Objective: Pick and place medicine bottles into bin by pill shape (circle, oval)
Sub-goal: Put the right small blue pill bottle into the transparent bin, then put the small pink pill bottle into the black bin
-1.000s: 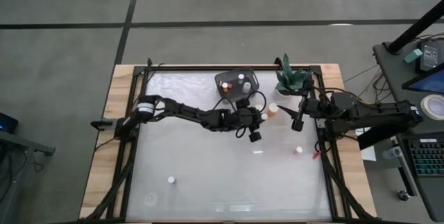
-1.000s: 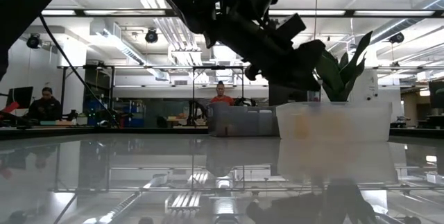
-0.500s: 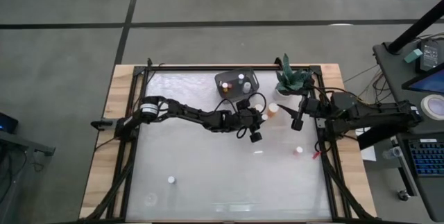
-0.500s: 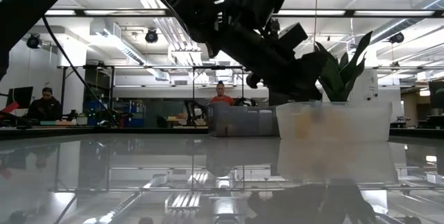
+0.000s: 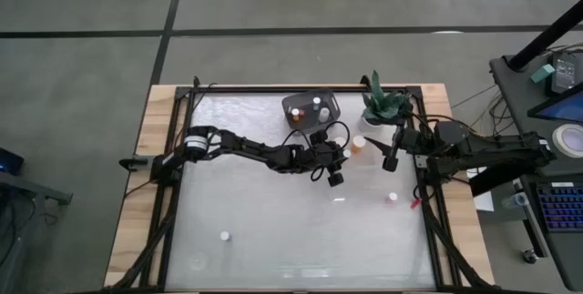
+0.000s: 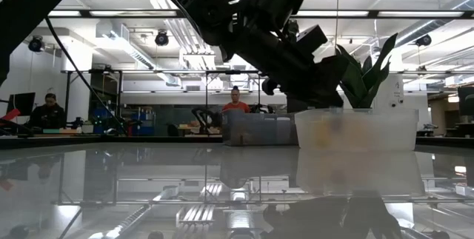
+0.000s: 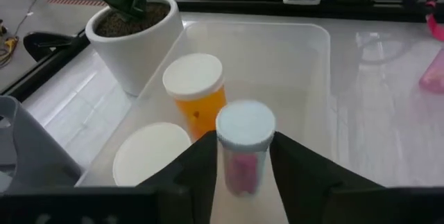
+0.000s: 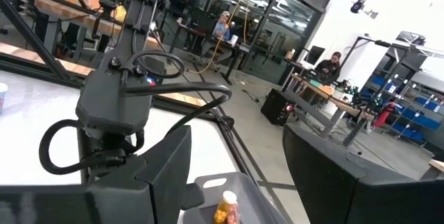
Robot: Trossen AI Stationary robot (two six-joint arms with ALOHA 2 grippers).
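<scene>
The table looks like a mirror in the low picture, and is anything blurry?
Low view: the glossy table mirrors the ceiling lights, and the clear bin looks soft, an orange smear inside. Left wrist view: the bottle between the left gripper fingers is blurred; the orange bottle behind is sharper. High view: the tabletop shows pale glare.

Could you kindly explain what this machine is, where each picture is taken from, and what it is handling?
Two dark robot arms work at a table. One picture looks straight down, one level across the tabletop, and one from each wrist. The left gripper hangs over a clear bin beside a potted plant; between its fingers is a white-capped bottle of pink pills, above an orange bottle already inside. The right gripper waits open near the table's right edge. A grey bin holds more bottles.
</scene>
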